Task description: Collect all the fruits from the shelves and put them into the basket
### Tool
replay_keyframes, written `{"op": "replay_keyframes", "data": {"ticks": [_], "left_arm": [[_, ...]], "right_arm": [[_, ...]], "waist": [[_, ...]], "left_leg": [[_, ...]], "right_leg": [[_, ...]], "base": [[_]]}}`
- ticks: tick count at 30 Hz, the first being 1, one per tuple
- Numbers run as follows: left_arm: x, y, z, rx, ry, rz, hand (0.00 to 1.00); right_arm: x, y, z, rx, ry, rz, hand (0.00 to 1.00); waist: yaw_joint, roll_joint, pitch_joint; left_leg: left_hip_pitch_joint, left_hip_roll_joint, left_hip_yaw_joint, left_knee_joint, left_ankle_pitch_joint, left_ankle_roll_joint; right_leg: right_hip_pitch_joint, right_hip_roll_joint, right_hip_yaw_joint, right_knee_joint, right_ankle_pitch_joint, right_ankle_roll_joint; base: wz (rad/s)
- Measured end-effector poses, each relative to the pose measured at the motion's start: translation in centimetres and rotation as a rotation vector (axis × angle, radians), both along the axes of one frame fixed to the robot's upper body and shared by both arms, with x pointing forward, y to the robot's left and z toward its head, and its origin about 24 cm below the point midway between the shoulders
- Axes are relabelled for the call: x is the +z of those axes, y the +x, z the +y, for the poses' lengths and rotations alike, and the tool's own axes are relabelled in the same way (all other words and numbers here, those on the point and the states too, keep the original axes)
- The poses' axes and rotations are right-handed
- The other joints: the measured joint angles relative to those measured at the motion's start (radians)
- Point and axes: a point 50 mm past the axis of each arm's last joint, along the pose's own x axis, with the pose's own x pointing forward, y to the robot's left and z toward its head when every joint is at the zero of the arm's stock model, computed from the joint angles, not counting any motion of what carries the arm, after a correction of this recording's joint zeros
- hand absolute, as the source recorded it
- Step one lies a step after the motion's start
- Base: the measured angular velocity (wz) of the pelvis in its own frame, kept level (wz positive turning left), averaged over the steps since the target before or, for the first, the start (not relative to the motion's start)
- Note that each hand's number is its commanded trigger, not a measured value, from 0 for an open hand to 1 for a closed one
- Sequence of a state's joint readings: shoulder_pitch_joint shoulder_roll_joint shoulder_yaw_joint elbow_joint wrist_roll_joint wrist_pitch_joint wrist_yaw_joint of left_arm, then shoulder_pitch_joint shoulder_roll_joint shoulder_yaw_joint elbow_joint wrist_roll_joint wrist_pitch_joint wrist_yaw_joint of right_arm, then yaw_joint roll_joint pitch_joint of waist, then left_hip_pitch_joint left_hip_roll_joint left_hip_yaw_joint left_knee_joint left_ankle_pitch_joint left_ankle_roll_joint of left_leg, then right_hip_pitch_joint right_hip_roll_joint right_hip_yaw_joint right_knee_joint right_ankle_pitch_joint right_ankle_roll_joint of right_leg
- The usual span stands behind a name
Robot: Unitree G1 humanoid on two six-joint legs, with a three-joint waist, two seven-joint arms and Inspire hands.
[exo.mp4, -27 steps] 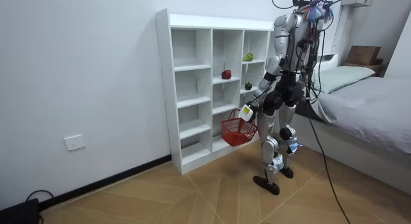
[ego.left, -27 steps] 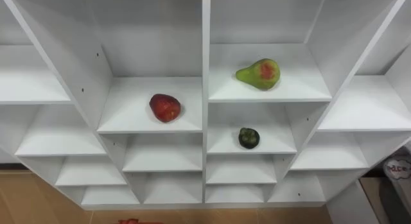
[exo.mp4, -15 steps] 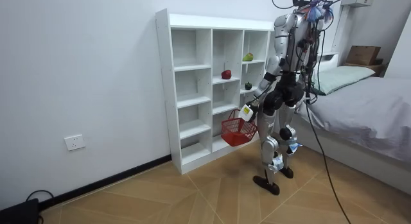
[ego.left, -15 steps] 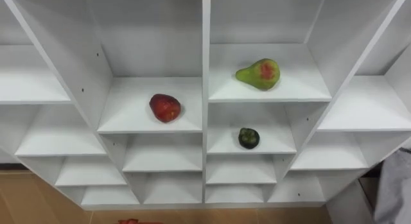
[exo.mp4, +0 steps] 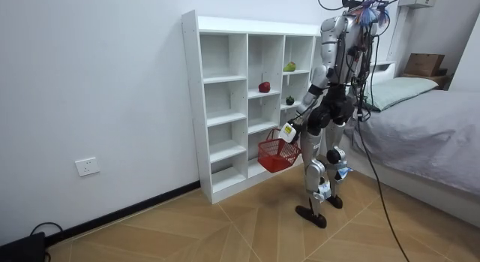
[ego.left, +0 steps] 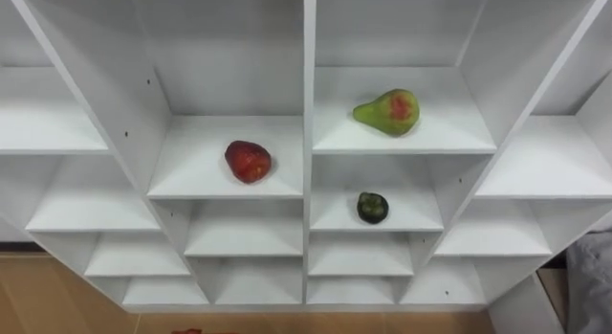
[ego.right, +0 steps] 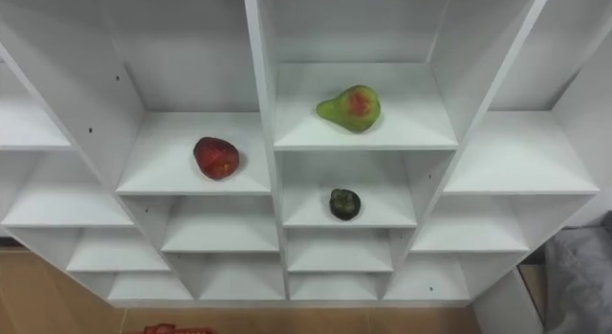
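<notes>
Left hand (exo.mp4: 288, 131) first, down at hip height in the room view, closed on the handle of the red basket (exo.mp4: 276, 154), which hangs clear of the floor in front of the white closet (ego.left: 306, 47) as the robot stands facing the shelves. Up on the shelves, the red fruit (ego.left: 248, 161) sits in the compartment just left of the centre divider, roundish, with no clear long axis. Across the divider and one level higher lies the green fruit with a red blush (ego.left: 387, 112), on its side, long axis running left to right along the shelf, narrow end pointing left and broad end to the right. Directly below it, in the next compartment down, sits a small dark green fruit (ego.left: 372, 207), round, near the middle of its shelf. All three fruits rest untouched. At the lower right edge, the bedding comes in as a grey shape, and the right hand is out of both eye views, so whether it is open or closed cannot be told.
</notes>
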State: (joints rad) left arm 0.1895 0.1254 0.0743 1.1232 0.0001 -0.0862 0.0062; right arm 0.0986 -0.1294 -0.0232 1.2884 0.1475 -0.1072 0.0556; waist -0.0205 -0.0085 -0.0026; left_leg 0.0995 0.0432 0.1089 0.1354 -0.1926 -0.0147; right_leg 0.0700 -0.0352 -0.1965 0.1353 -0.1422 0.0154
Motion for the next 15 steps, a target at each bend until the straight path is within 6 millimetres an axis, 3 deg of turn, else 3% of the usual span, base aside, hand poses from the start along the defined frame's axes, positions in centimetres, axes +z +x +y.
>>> {"op": "replay_keyframes", "data": {"ticks": [15], "left_arm": [[0.05,0.36,0.08,-0.013,0.015,-0.006,1.00]], "right_arm": [[0.10,0.21,-0.23,0.004,-0.009,-0.013,0.00]], "waist": [[0.000,0.010,0.0026]], "left_leg": [[0.000,-0.001,-0.002,0.000,0.000,0.000]], "right_leg": [[0.001,0.000,0.003,0.000,0.000,0.000]], "base": [[0.00]]}}
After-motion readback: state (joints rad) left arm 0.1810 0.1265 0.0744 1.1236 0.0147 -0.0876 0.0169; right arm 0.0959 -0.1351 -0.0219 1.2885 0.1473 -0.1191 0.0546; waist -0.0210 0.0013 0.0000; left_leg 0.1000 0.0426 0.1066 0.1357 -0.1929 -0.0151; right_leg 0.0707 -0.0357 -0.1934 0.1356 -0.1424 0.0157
